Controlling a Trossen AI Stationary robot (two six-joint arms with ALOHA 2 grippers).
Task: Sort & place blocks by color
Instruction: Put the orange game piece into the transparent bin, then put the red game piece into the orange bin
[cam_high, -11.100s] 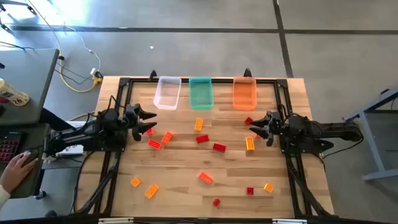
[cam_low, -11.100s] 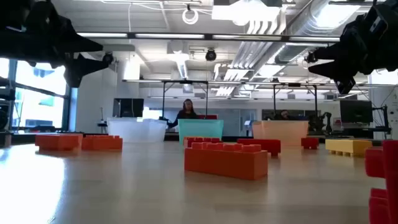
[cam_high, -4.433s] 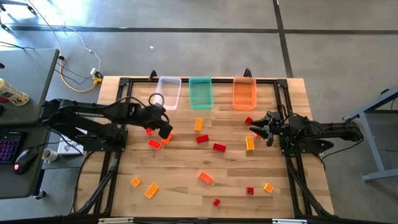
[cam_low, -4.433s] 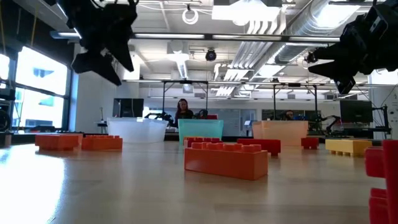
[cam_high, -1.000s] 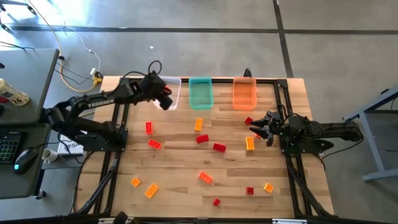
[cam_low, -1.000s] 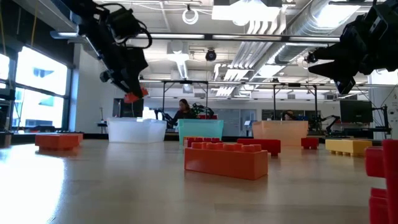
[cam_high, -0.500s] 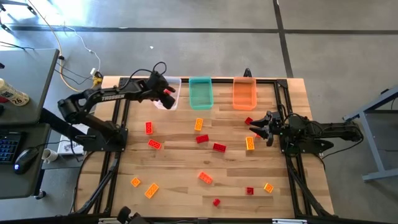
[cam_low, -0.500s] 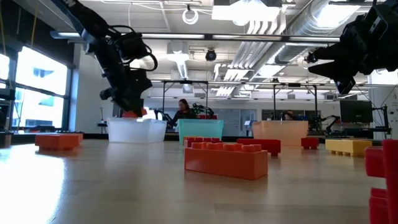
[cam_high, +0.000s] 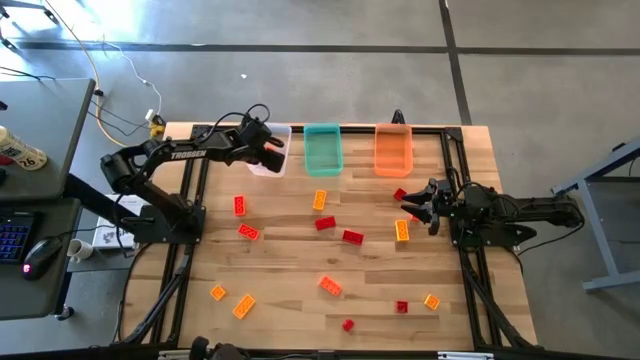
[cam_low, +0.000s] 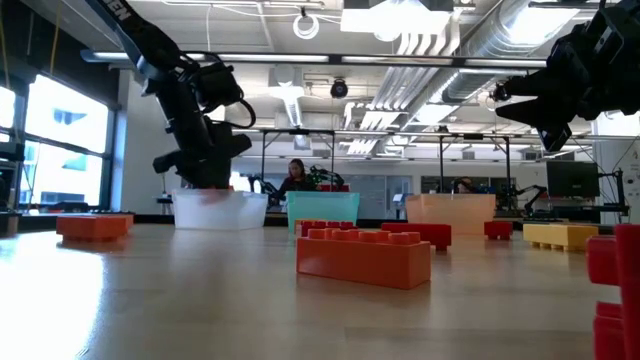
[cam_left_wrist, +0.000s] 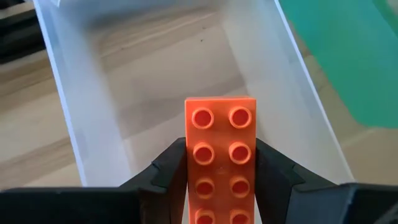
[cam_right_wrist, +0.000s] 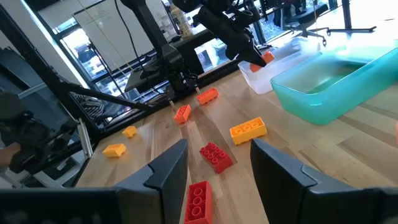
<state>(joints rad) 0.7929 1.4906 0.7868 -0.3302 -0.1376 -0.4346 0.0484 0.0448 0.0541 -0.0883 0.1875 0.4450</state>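
With the left tool (cam_left_wrist: 221, 177) pinching an orange-red brick (cam_left_wrist: 221, 155) by its long sides, it hangs over the clear bin (cam_high: 270, 150) at the counter's (cam_high: 300, 300) far edge, brick studs-up and aimed down the bin's length. Bin floor looks bare in the left wrist view. To do the drop well: keep the brick centred between the bin walls, get low so it doesn't bounce out, then spread the fingers evenly and lift straight up, clear of the rim. Right tool (cam_right_wrist: 214, 168) waits at the counter's right side, fingers apart, holding nothing. Other bricks lie scattered on the counter, e.g. a red one (cam_high: 352, 237) mid-counter and a yellow-orange one (cam_high: 243, 307) near the front left. Teal bin (cam_high: 322, 149) and orange bin (cam_high: 393, 150) sit beside the clear one.
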